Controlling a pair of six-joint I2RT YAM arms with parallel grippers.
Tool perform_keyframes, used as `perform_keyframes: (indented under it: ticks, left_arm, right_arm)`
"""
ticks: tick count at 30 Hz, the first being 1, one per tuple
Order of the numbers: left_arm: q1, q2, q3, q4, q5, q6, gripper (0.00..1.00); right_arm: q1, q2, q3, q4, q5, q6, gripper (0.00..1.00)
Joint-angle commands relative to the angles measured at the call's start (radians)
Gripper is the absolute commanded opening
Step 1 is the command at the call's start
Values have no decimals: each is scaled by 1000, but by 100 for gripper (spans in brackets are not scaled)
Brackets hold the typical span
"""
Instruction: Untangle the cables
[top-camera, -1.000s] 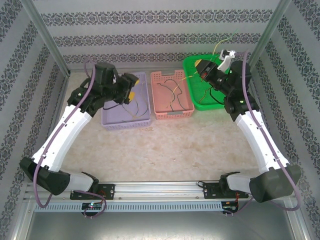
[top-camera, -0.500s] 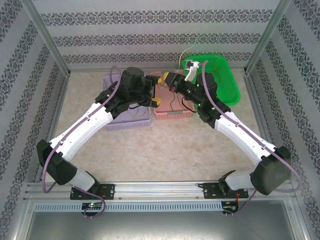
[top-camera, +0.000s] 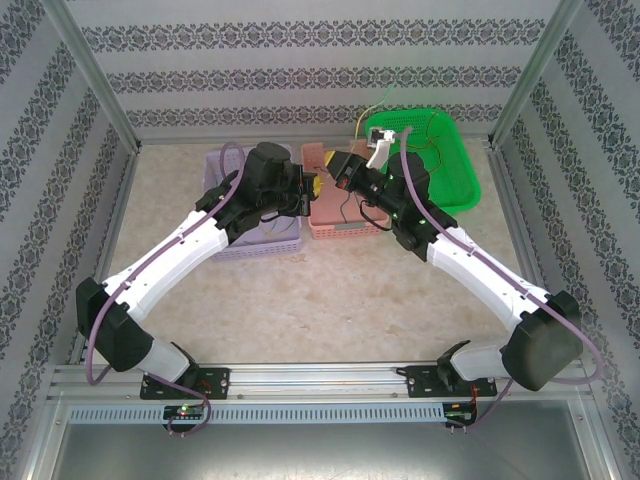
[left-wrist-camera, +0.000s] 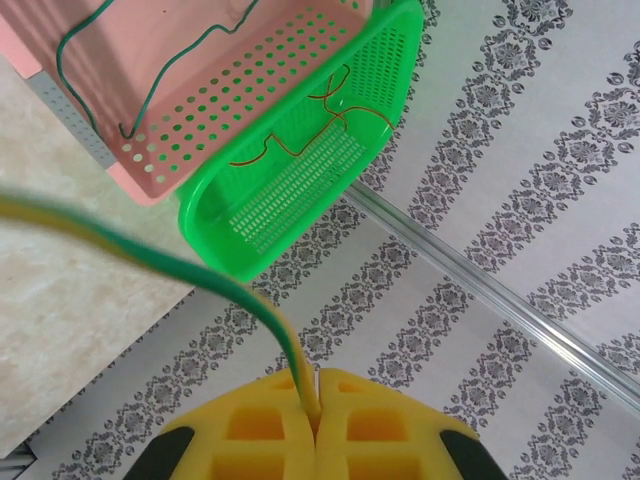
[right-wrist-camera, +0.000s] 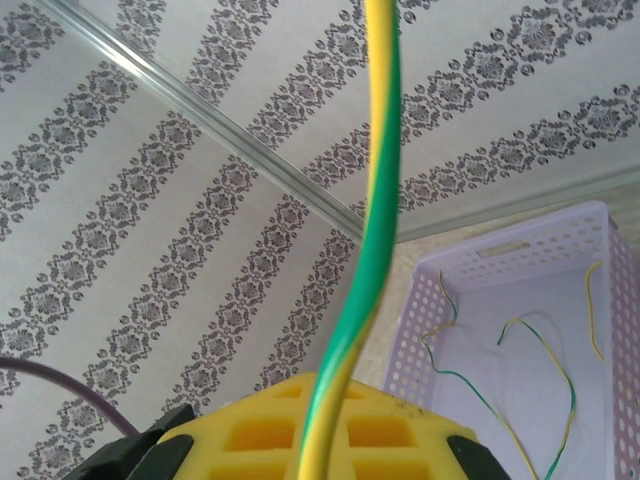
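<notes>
Clamping tight, the left claw (left-wrist-camera: 315, 408) pinches a green-and-yellow cable (left-wrist-camera: 200, 272) between its yellow pads. The right claw (right-wrist-camera: 325, 395) is clenched on a strand of the same colours; whether it is the same one I cannot tell. Both claws meet above the left rim of the pink basket (top-camera: 345, 230), with the lilac basket (top-camera: 255, 243) just left of it and the green basket (top-camera: 455, 180) just right of it. This looks like a handover of the cable from the right claw to the left. The next move likely calls for opening the right claw and drawing the cable slowly away to the left, the left grip kept, watching for a snag. A second ago the left claw stood open over the lilac basket and the right over the green one; both have since swung in and the left has shut.
</notes>
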Motion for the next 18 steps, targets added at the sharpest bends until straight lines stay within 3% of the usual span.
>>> perform_keyframes:
  ticks: [1, 3, 5, 8, 12, 18]
  left_arm:
    - [23, -47, -16, -56, -34, 64, 0]
    - [48, -51, 1, -85, -33, 133, 0]
    - [90, -51, 9, -119, -16, 199, 0]
    - [167, -65, -29, -120, 12, 246, 0]
    - [284, -70, -110, -33, 48, 266, 0]
    - [404, 78, -218, 384, 197, 183, 0]
  right_arm:
    - [-24, 4, 34, 18, -16, 20, 0]
    - [-31, 19, 67, -22, -60, 11, 4]
    - [-42, 31, 118, -112, -117, -14, 36]
    - [-46, 4, 157, -256, -112, -87, 54]
    - [-62, -76, 153, -384, -54, -176, 60]
    - [-93, -178, 81, -449, -16, -226, 62]
